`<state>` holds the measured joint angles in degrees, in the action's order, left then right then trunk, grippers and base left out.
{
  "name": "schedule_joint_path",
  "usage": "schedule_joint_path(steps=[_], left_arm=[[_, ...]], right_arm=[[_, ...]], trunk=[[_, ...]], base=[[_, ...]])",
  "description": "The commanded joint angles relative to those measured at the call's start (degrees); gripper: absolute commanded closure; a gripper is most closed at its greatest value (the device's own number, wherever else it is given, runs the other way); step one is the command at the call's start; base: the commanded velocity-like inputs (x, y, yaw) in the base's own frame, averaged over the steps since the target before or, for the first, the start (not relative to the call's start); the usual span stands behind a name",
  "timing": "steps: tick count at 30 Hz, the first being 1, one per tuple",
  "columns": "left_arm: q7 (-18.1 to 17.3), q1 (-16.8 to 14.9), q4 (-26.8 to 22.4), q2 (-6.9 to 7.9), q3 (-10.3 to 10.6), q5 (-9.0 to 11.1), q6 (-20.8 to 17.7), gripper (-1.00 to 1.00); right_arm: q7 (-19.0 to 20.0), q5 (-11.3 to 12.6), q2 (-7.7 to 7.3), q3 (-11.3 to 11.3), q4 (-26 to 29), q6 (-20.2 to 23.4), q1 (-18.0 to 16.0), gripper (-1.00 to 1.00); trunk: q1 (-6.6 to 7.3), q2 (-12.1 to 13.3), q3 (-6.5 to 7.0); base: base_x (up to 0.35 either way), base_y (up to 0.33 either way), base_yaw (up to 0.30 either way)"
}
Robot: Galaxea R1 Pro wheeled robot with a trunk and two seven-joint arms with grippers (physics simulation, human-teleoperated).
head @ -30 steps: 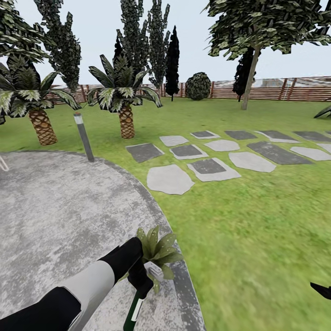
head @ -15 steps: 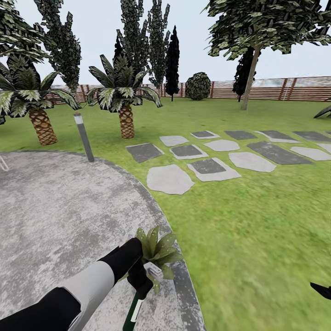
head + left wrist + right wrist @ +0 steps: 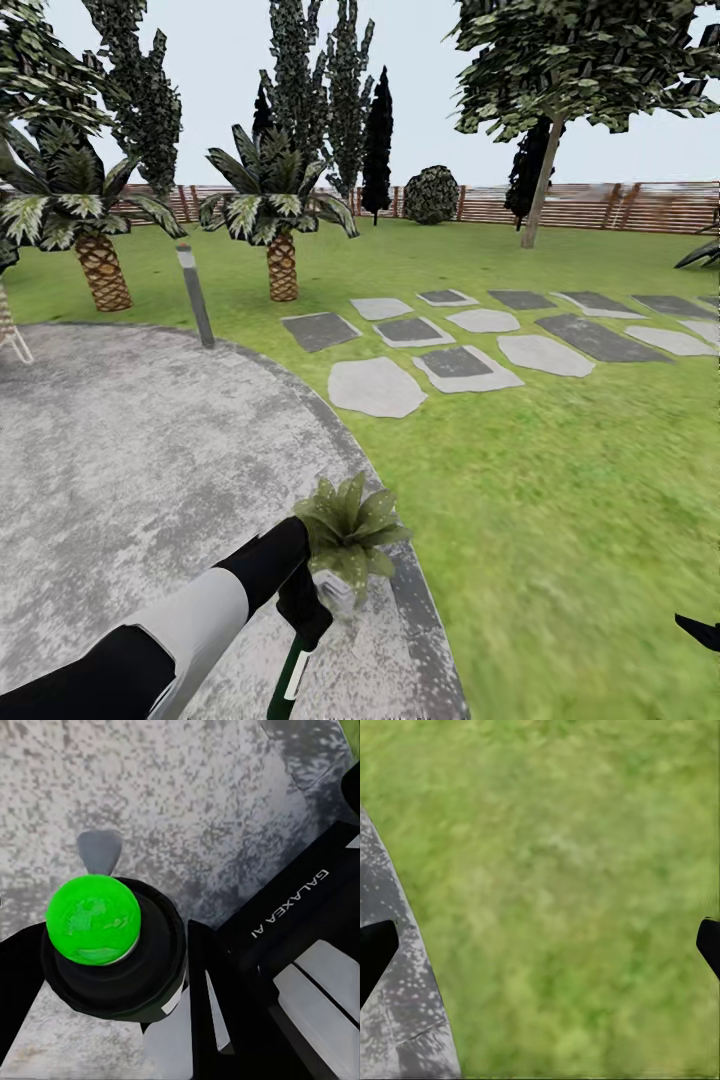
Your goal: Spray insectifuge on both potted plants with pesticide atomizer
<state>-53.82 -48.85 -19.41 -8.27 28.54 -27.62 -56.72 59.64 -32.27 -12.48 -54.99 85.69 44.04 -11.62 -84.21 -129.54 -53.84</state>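
Dark green with a white band, the bottle (image 3: pixel 292 678) is held upright in the left gripper (image 3: pixel 303 612), low in the head view. The left wrist view looks along the fingers onto its round black body and bright green cap (image 3: pixel 93 919), with the jaws clamped on either side. I judge it is carried this way so the sprayer can be tipped toward a plant without regripping.

Just beyond the gripper, a small plant (image 3: pixel 350 528) of pointed olive leaves sits on the edge of the grey patio (image 3: pixel 130 450), where paving meets lawn (image 3: pixel 560 480). The arm seems to be held close so that the spray will fall on the rosette rather than the stone. A second small plant is not something I can pick out here.

The right gripper (image 3: pixel 540 945) hangs over grass beside the patio rim, its two black fingertips far apart and holding nothing, probably parked clear of the work.

Further off lie stepping stones (image 3: pixel 377 386), a grey lamp post (image 3: pixel 196 296), two palms (image 3: pixel 281 215), and the slatted fence (image 3: pixel 600 205).
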Motion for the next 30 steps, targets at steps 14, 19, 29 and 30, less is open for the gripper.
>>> schedule_joint_path(steps=[14, 19, 29, 30], left_arm=[[-0.4, 0.0, -0.1, 0.09, 0.2, -0.8, 0.0, 1.0], [-0.4, 0.0, -0.2, 0.09, 0.3, -0.8, 0.1, 1.0], [-0.3, 0.0, -0.3, 0.21, -0.1, -0.9, 0.1, 1.0], [-0.3, 0.0, -0.3, 0.2, 0.0, -0.9, 0.1, 1.0]], right_arm=[[0.5, -0.4, -0.14, -0.3, 0.2, 0.3, -0.1, -1.0], [0.5, -0.4, -0.18, -0.3, 0.2, 0.3, -0.1, -1.0], [0.5, -0.4, -0.14, -0.2, 0.1, 0.2, -0.1, -1.0], [0.5, -0.4, -0.12, -0.2, 0.2, 0.2, -0.1, -1.0]], trunk=[[0.03, 0.0, -0.06], [0.03, 0.0, -0.06], [0.03, 0.0, -0.06], [0.03, 0.0, -0.06]], base=[[-0.02, 0.229, 0.0], [0.0, 0.009, 0.0], [0.0, 0.0, 0.0], [0.0, 0.0, 0.0]])
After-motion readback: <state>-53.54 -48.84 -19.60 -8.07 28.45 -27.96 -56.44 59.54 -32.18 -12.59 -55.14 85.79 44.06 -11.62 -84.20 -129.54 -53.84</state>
